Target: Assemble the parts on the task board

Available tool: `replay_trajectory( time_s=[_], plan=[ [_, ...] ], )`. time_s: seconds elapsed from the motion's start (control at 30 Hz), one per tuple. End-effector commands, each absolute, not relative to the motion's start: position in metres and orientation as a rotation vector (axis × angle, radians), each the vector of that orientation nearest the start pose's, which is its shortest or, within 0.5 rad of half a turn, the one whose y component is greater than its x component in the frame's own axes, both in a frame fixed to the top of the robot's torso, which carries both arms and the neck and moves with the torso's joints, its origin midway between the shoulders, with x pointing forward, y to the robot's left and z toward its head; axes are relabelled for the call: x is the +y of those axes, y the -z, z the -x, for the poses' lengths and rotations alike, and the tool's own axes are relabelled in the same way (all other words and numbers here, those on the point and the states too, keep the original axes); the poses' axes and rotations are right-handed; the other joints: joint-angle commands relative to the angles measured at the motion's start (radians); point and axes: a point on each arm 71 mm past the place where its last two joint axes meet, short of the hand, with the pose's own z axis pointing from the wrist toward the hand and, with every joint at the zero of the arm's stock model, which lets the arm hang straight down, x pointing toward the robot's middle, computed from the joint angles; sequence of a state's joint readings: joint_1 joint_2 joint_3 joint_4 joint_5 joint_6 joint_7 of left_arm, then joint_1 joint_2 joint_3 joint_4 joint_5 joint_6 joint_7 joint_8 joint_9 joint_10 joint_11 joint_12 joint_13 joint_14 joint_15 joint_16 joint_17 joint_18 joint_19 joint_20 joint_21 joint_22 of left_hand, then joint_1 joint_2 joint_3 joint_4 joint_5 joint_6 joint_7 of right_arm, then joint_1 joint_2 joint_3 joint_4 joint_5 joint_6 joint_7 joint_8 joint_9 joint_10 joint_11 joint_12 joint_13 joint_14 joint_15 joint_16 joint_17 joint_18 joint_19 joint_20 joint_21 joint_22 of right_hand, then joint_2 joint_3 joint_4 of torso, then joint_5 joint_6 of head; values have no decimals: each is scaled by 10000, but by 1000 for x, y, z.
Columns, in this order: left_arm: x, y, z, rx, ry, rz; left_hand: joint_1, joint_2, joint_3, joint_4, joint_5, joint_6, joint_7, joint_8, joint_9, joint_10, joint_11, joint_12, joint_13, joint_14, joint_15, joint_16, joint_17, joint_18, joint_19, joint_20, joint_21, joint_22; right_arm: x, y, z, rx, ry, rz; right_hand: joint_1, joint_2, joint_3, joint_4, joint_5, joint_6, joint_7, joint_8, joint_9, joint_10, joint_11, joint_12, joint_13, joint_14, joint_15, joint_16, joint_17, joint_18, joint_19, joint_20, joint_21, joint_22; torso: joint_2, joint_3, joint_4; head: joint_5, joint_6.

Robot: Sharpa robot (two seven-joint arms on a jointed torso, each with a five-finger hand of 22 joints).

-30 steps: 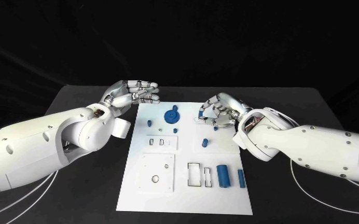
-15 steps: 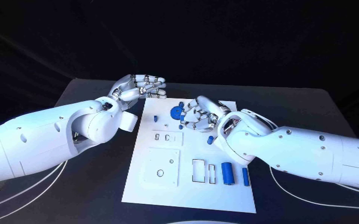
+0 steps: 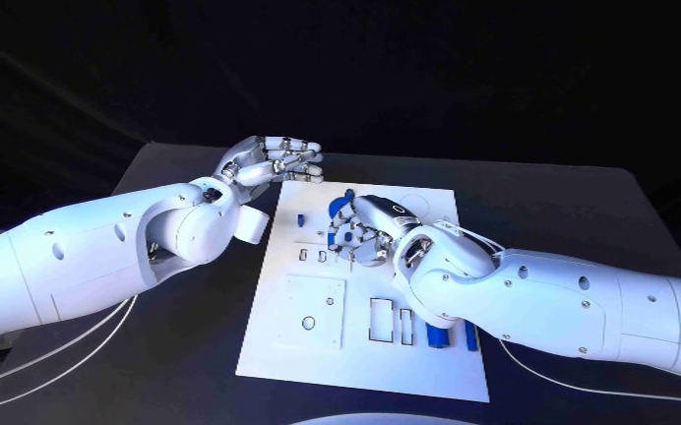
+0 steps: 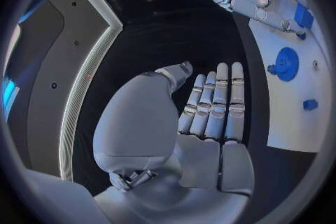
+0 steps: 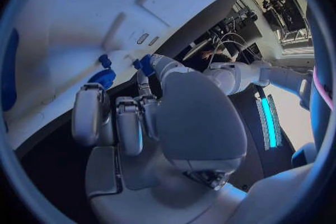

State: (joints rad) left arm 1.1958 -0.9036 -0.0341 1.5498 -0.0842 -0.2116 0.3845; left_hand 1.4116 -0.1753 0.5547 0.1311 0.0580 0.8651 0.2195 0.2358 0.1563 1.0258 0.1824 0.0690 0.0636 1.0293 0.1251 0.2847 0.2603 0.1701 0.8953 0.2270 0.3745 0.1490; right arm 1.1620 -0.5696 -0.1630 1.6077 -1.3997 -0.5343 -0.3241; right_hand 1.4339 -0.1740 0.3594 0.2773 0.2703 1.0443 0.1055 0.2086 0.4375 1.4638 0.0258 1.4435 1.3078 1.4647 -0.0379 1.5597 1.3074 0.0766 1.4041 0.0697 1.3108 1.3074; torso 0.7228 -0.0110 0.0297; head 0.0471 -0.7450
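The white task board (image 3: pixel 305 351) lies in the middle of the table. My right hand (image 3: pixel 363 229) hovers over its upper middle, above the blue gear (image 4: pixel 285 63), and pinches a small blue part (image 4: pixel 303 15) at its fingertips. The same part (image 5: pixel 145 64) shows beside the gear (image 5: pixel 105 77) in the right wrist view. My left hand (image 3: pixel 272 161) hangs just off the board's far left corner, its fingers (image 4: pixel 213 106) side by side with nothing in them. A small blue peg (image 3: pixel 301 216) stands near the board's left edge.
A blue cylinder (image 3: pixel 431 334) and a blue bar (image 3: pixel 468 337) lie at the board's near right, partly under my right forearm. A raised square plate (image 3: pixel 312 312) with a hole sits at the near left. White cables (image 3: pixel 86 346) trail over the black table (image 3: pixel 177 174).
My right hand has moved left from the board's far right edge to above the gear, carrying the small blue part. The left hand has stayed by the corner. The camera has shifted.
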Motion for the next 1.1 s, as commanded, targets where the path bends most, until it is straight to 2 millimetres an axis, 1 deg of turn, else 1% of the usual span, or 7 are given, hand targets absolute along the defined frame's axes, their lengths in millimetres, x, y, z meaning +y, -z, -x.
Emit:
replay_trajectory(
  time_s=[0.03,0.2,0.3,0.67,0.77,0.83,1.1],
  plan=[
    [223,173,-481,14826,16110,10073,-84,36,-16,-64,-46,-85,288,-56,-15,-17,46,-43,12,-39,51,-36,14,101,-70,31,58,-2,-55,227,-424,17150,-7812,1087,-96,27,59,-4,61,2,-33,80,216,292,-34,46,1431,1010,-41,50,2372,-89,74,-24,32,506,23,13,-16,76,-31],
    [222,174,-481,14859,16116,10079,-123,47,-10,-86,-46,-89,287,-66,-18,-23,47,-40,15,-34,53,-65,44,105,-87,39,72,-4,-51,231,-422,17315,-7788,1252,-108,17,65,-5,61,-8,-30,78,216,297,-31,54,1437,1008,-39,49,2366,-87,71,-24,24,501,4,2,-11,75,-80],
    [222,174,-481,14899,16134,10082,-123,47,-10,-86,-46,-89,287,-66,-18,-23,47,-40,15,-34,53,-65,44,105,-87,39,72,-4,-50,233,-422,17381,-7773,1318,-108,17,65,-5,61,-8,-30,78,216,297,-31,54,1437,1008,-39,49,2366,-87,71,-24,24,501,10,3,-7,90,-101],
    [221,174,-481,15051,16166,10108,-138,43,-15,-86,-47,-95,289,-71,-19,-29,49,-42,14,-37,56,-73,50,104,-93,41,73,-6,-44,240,-419,17460,-7759,1503,-123,-6,71,-12,59,-24,-24,74,215,295,-27,51,1434,1008,-36,48,2363,-88,74,-23,26,504,11,5,-5,124,-125],
    [221,174,-481,15074,16160,10112,-138,43,-15,-86,-47,-95,289,-71,-19,-29,49,-42,14,-37,56,-73,50,104,-93,41,73,-6,-44,241,-419,17504,-7744,1541,-132,-16,77,-15,59,-35,-20,70,215,298,-24,54,1438,1010,-34,51,2373,-89,77,-22,29,508,10,-5,3,121,-143],
    [221,174,-481,15083,16157,10113,-138,43,-15,-86,-47,-95,289,-71,-19,-29,49,-42,14,-37,56,-73,50,104,-93,41,73,-6,-44,242,-419,17534,-7722,1558,-132,-16,77,-15,59,-35,-20,70,215,298,-24,54,1438,1010,-34,51,2373,-89,77,-22,29,508,3,-6,-2,133,-144],
    [222,174,-481,15115,16155,10115,-138,43,-15,-86,-47,-95,289,-71,-19,-29,49,-42,14,-37,56,-73,50,104,-93,41,73,-6,-46,244,-420,17588,-7635,1554,-132,-16,77,-15,59,-35,-20,70,215,298,-24,54,1438,1010,-34,51,2373,-89,77,-22,29,508,-1,6,-12,155,-160]
  ],
)
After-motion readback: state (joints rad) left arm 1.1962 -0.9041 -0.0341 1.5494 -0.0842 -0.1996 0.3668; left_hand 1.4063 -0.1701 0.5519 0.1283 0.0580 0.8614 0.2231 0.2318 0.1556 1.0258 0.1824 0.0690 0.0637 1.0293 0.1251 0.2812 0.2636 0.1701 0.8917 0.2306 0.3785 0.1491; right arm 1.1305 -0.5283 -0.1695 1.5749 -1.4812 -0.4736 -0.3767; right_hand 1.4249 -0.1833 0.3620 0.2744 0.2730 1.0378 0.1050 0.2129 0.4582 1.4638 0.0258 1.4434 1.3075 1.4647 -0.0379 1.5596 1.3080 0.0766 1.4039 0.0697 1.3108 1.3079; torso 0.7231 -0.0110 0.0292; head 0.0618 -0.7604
